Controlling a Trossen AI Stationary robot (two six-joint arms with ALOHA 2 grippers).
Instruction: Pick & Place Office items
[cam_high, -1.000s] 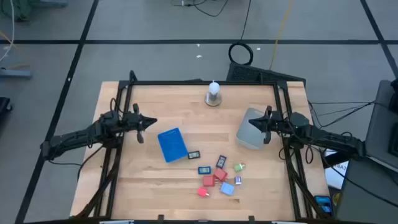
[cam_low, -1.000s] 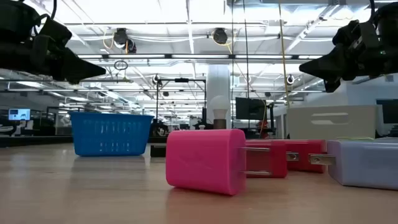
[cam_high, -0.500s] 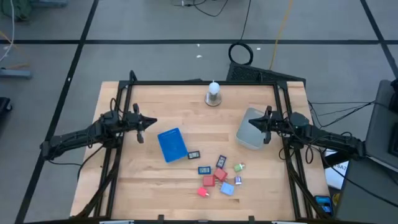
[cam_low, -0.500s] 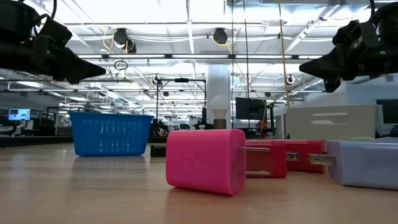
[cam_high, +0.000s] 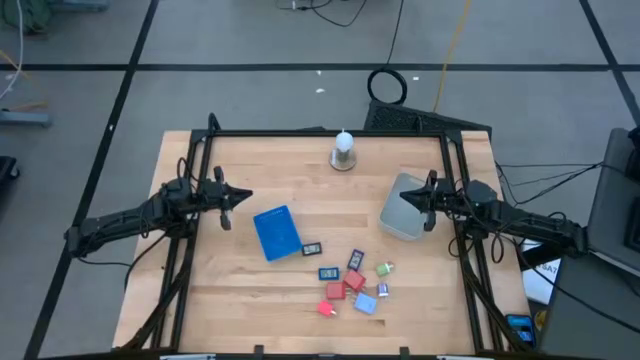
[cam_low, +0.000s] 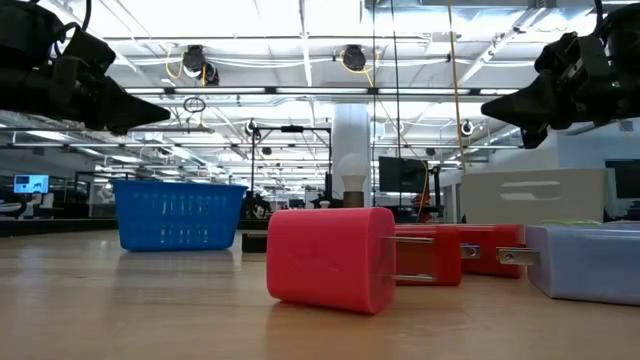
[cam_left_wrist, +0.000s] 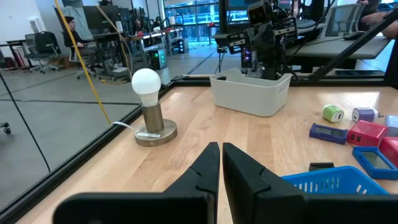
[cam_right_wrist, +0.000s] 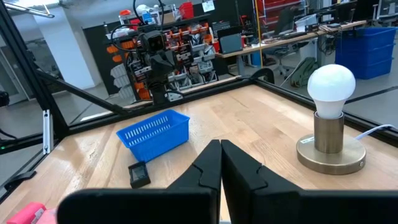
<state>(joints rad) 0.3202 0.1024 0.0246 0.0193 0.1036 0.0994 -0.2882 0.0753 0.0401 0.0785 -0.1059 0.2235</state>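
The office items lie in a loose cluster (cam_high: 352, 281) on the near middle of the table: red blocks (cam_high: 335, 290), light-blue blocks (cam_high: 365, 303), dark rectangles (cam_high: 311, 248) and a green-and-white piece (cam_high: 385, 268). In the low view a red block (cam_low: 330, 258) lies closest, with a light-blue block (cam_low: 585, 262) to its right. My left gripper (cam_high: 245, 197) (cam_left_wrist: 219, 148) hovers shut over the table's left side, above and left of the cluster. My right gripper (cam_high: 405, 197) (cam_right_wrist: 219, 144) hovers shut over the grey container (cam_high: 404, 208). Neither touches anything.
A blue basket (cam_high: 277, 232) (cam_low: 178, 215) stands left of the cluster, the grey container (cam_low: 530, 197) to its right. A lamp with a white bulb (cam_high: 343, 151) (cam_right_wrist: 331, 118) stands near the far edge. A black frame (cam_high: 320, 133) rims the table.
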